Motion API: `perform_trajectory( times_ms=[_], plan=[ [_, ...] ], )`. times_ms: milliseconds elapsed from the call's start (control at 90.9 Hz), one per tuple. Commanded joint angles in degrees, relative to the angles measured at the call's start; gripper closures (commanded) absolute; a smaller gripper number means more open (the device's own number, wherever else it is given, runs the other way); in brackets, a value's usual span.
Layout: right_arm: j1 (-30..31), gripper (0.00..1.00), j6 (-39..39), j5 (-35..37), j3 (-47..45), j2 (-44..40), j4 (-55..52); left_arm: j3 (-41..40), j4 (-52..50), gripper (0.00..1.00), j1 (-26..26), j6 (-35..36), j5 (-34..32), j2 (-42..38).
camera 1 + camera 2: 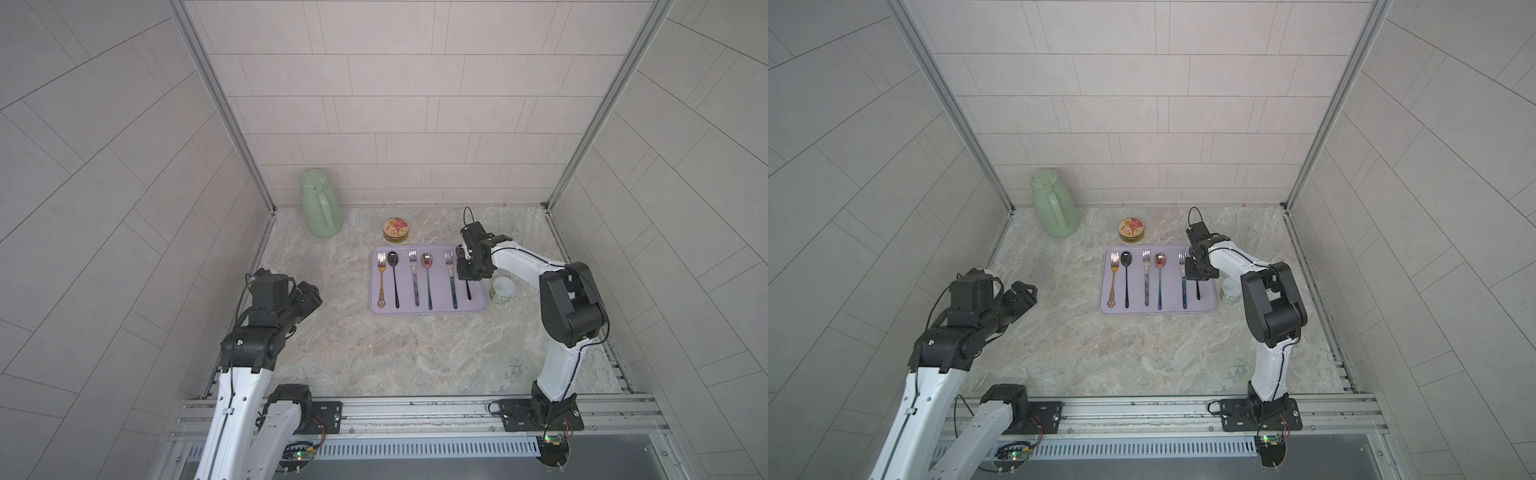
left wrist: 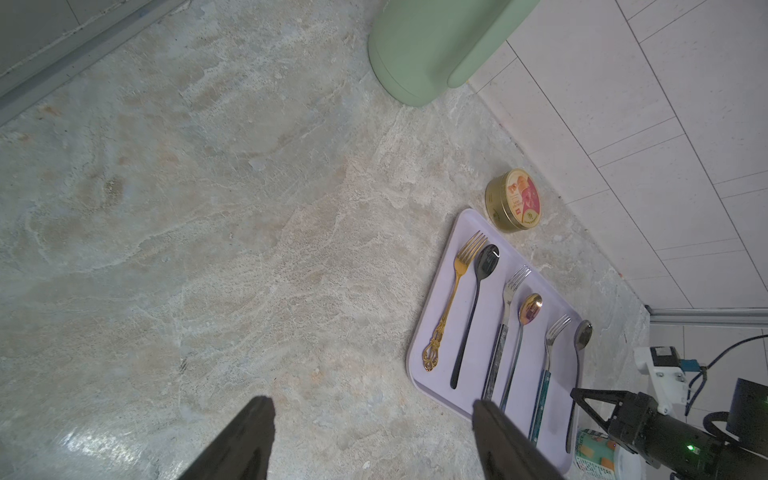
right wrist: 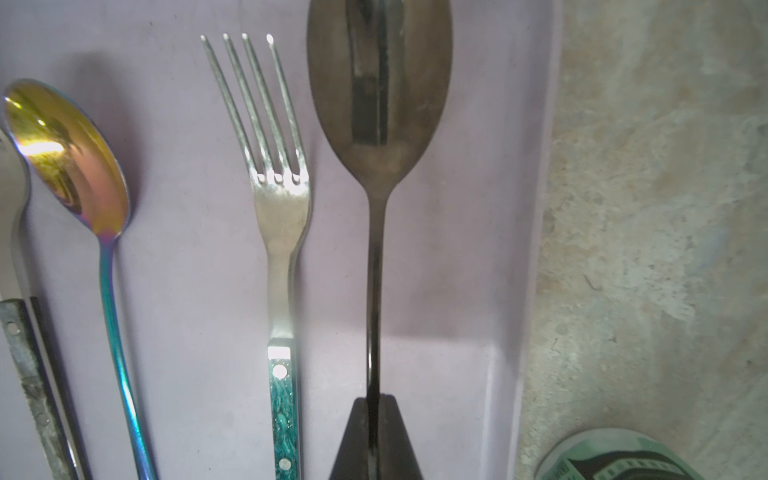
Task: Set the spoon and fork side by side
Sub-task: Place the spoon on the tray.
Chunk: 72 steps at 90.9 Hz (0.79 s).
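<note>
**Fig. Dark spoon gripped beside its fork, not yet let go**

Task items: the dark spoon runs parallel to the teal-handled fork and just beside it, with bowl and tines pointing the same way. It sits between that fork and the right rim of the lilac tray. I can't tell whether it rests on the tray or hangs just above it.

Jaws: the right gripper has its jaws pinched on the spoon's thin handle, approx. mid-length. The left gripper has its jaws wide, with nothing between them.

Risks, as I judge them from here:
- The slim, glossy handle could pivot in the pinch, so the bowl swings toward the tines or the rim.
- If I release w/ the spoon off the tray, it may bounce or roll and lose the parallel lie.
- The bowl is near the raised rim, so a small drift right could leave it propped there, tilted.
- The cup stands on the table just beside the tray, under the right forearm. A careless pull-back could knock it.

Pose: the right arm rises from the near rail w/ elbow high. Its forearm reaches across the tray's right edge and the wrist is pitched down onto the handle. The left arm is folded and raised over the table's left side, well apart from the tray.
</note>
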Motion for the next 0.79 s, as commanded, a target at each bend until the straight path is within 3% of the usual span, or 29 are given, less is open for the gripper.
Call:
perform_trajectory(
  times_ms=[0, 209, 418, 781],
  plan=[
    [-0.24, 1.0, -0.3, -0.21, -0.95, 0.7, 1.36, -0.51, 0.92, 0.24, 0.27, 1.32, 0.96, 0.53],
    [-0.16, 0.99, -0.16, -0.4, -1.5, 1.76, 1.54, -0.24, 0.83, 0.24, 0.2, 1.49, 1.57, 1.65],
    [-0.26, 0.65, 0.48, -0.23, -1.0, -1.59, -0.08, -0.17, 1.23, 0.24, 0.37, 0.78, 2.19, 1.23],
    [-0.24, 0.42, -0.62, 4.9, 0.54, -16.04, -1.81, 0.87, 14.62, 0.21, 0.26, 0.25, 0.87, 6.25]
  ],
)
